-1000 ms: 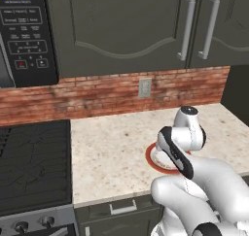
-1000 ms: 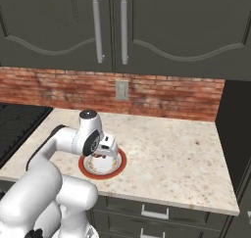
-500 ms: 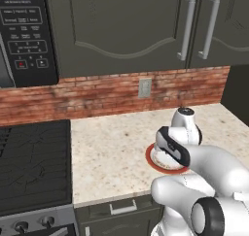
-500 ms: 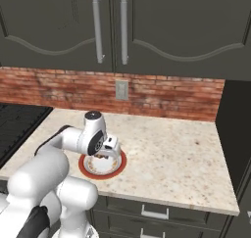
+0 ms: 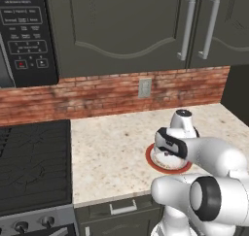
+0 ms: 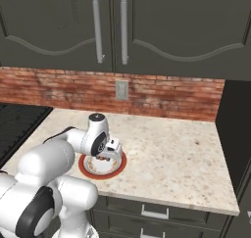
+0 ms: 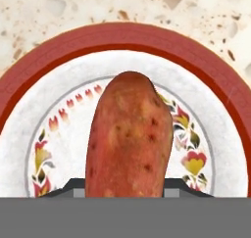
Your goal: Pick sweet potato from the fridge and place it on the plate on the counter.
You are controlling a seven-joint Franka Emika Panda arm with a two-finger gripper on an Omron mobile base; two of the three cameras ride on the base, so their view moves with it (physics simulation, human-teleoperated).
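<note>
Sweet potato (image 7: 128, 139) oblong, mottled red skin, clamped in tool (image 7: 130, 185) over red-rimmed floral plate (image 7: 54, 60), speckled counter (image 7: 98, 7)

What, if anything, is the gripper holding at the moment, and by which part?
The sweet potato, gripped at its near end, over the plate.

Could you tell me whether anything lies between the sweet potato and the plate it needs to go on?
Nothing visible does. In the hand view the sweet potato sits between the gripper fingertips, directly over the plate, whose patterned white centre is bare. The base views show the gripper low over the plate on the counter.
</note>
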